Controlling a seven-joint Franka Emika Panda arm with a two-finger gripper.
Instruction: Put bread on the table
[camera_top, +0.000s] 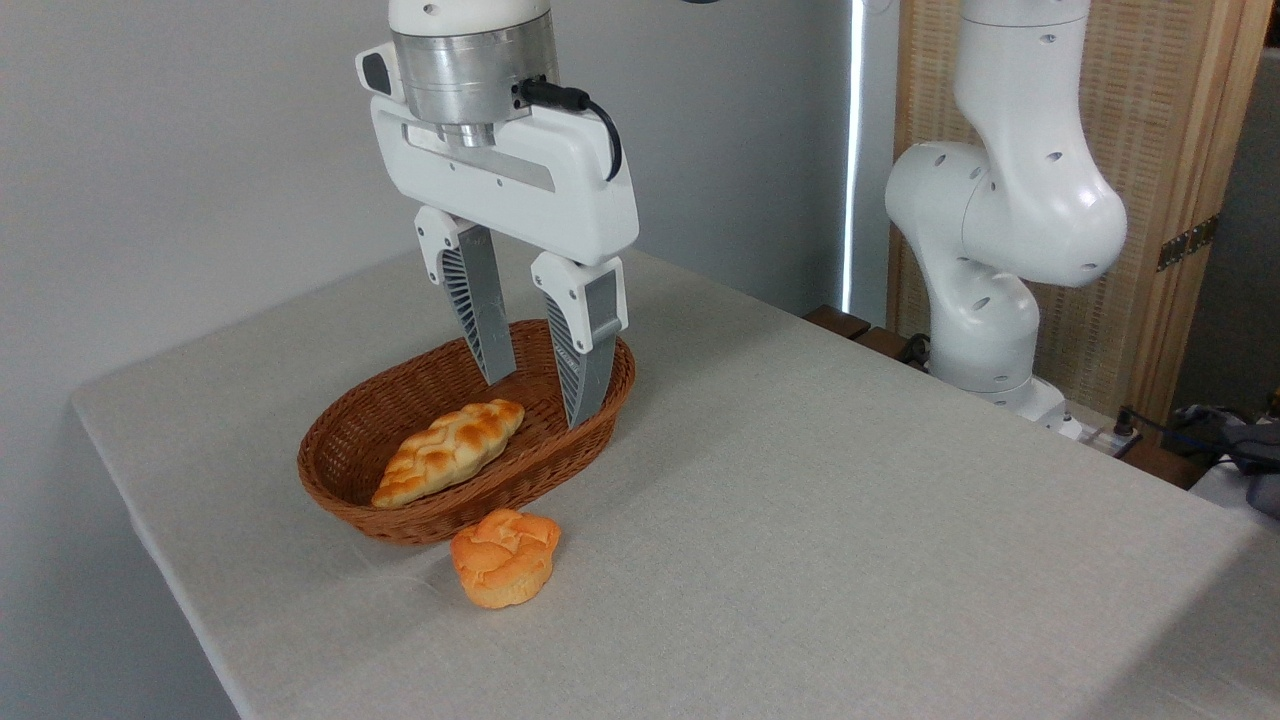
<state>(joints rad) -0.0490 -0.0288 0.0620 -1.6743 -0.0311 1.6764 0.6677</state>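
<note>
While the pincer (540, 395) hung above the basket (350, 450) with its fingers spread apart and nothing between them, the bun (505, 557) sat on the worktop (850, 520) just in front of the basket's near rim, and a braided loaf (448, 452) lay inside the basket.

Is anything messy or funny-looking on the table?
Nothing is spilled or broken. The only odd bit: the small orange bun sits on the table just outside the basket, while the braided loaf lies inside. The end effector hangs open above, holding nothing.
</note>
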